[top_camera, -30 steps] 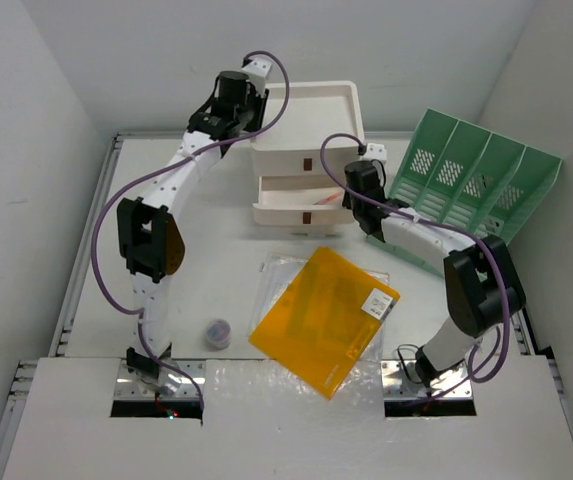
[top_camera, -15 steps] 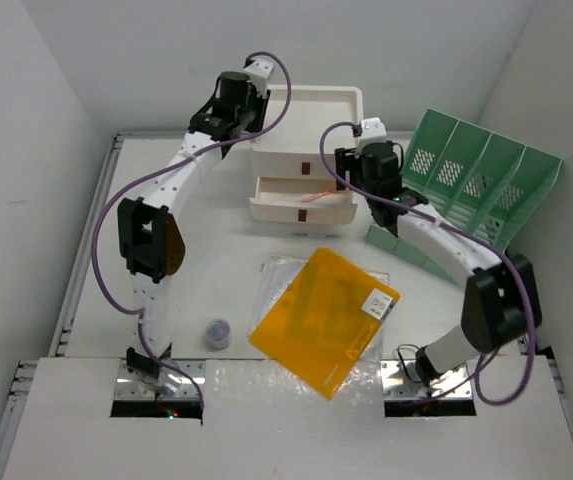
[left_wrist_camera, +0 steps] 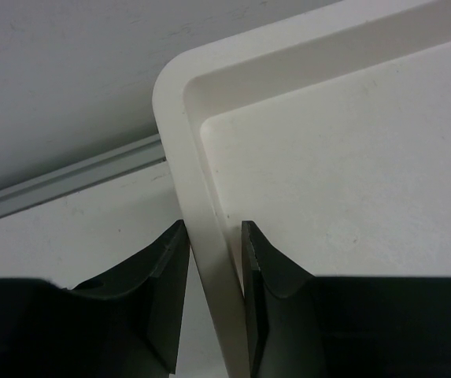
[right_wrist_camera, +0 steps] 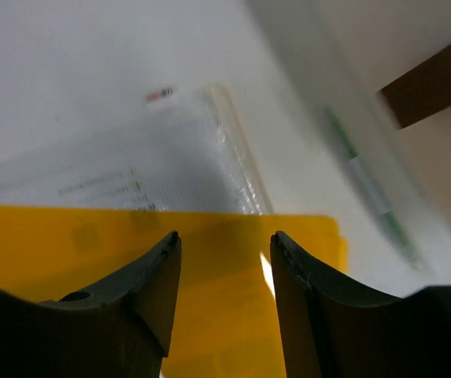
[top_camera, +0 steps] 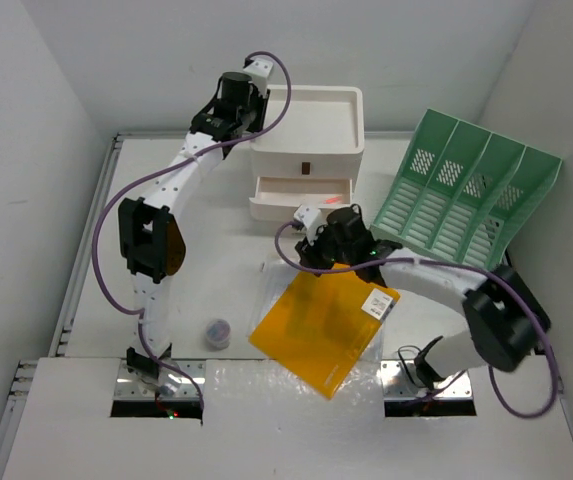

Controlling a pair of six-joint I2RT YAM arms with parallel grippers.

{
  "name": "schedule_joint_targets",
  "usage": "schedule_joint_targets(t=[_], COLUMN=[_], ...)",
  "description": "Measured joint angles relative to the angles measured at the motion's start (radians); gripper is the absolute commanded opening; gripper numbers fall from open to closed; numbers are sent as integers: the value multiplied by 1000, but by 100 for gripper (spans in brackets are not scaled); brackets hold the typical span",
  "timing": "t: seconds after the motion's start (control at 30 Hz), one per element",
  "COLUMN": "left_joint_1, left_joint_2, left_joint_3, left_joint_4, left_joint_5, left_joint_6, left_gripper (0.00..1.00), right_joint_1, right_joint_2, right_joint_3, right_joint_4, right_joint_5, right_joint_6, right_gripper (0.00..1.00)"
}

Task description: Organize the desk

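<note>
Clamping the drawer box (top_camera: 311,115) rim is the left pincer (left_wrist_camera: 213,236); right pincer (right_wrist_camera: 225,236) gapes over the folder (top_camera: 306,340).

Enclosed robot-lab desk (top_camera: 221,265) with drawer box (top_camera: 311,125), file rack (top_camera: 466,185).

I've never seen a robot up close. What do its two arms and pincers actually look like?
Both the left arm and right arm are white tubes with chunky black joints. A purple cable loops along each. The fingers are black, angular and tapered.
</note>
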Motion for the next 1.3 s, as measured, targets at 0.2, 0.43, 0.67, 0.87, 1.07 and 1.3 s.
schedule_joint_targets(t=[0.2,0.43,0.67,0.87,1.07,1.3], left_joint_1=[0,0,-1,-2,-3,-3], left_joint_2=[0,0,2,4,4,4], left_joint_3=[0,0,0,0,0,0], left_joint_4=[0,0,3,6,9,10], left_joint_5=[-1,-1,-1,-2,-2,-2], left_joint_6=[0,7,11,17,27,35], left_gripper=[0,0,0,0,0,0], right_joint_1=[-2,-2,-1,-13,-99,-154], right_joint_2=[227,370,446,500,536,559], right_joint_3=[34,167,190,243,298,332], right_joint_4=[-1,58,97,108,65,2], right_joint_5=[42,258,372,367,183,-3], right_joint_6=[-47,-76,-106,-128,-110,-89], right_gripper=[53,66,72,74,68,35])
